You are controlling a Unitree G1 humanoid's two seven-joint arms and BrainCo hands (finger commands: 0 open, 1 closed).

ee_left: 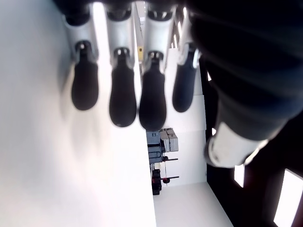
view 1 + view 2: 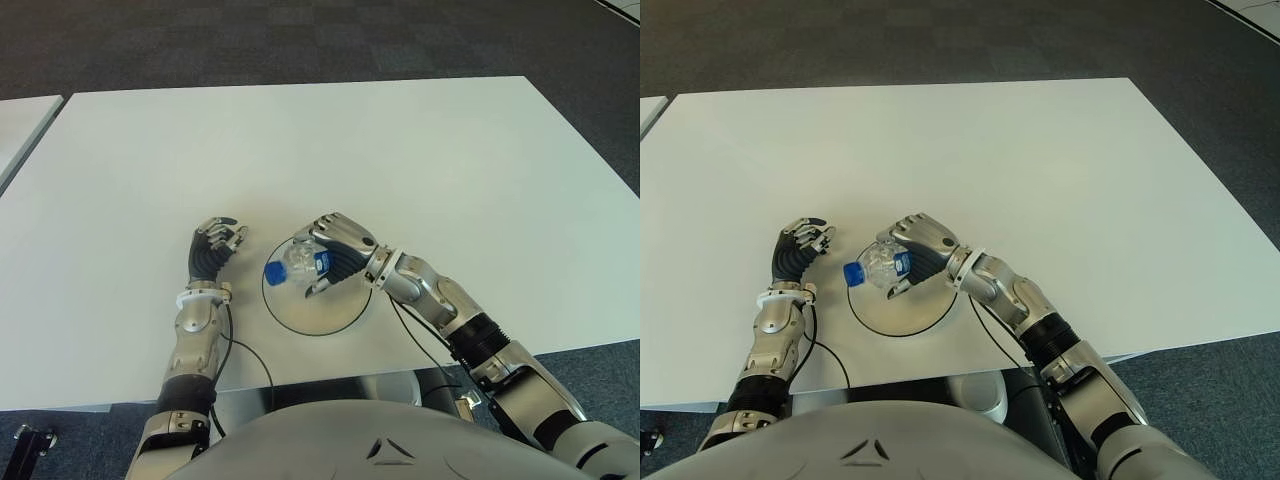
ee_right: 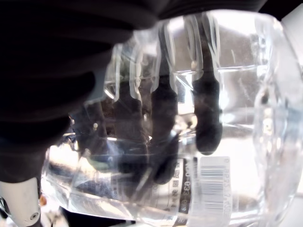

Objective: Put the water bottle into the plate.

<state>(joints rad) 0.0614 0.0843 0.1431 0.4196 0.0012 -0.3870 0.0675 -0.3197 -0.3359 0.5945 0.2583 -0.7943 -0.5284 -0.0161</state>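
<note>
Our right hand (image 2: 335,255) was clamped on the bottle (image 2: 295,265), holding it over the plate (image 2: 310,318) for release; our left hand (image 2: 215,248) showed beside the plate, fingers relaxed.

A white table (image 2: 330,150) stands on dark carpet (image 2: 250,45), another table (image 2: 20,120) beside it.

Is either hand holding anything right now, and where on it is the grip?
The right hand grips the bottle around its clear body, cap end free, over the plate. The left hand, left of the plate, holds nothing.
</note>
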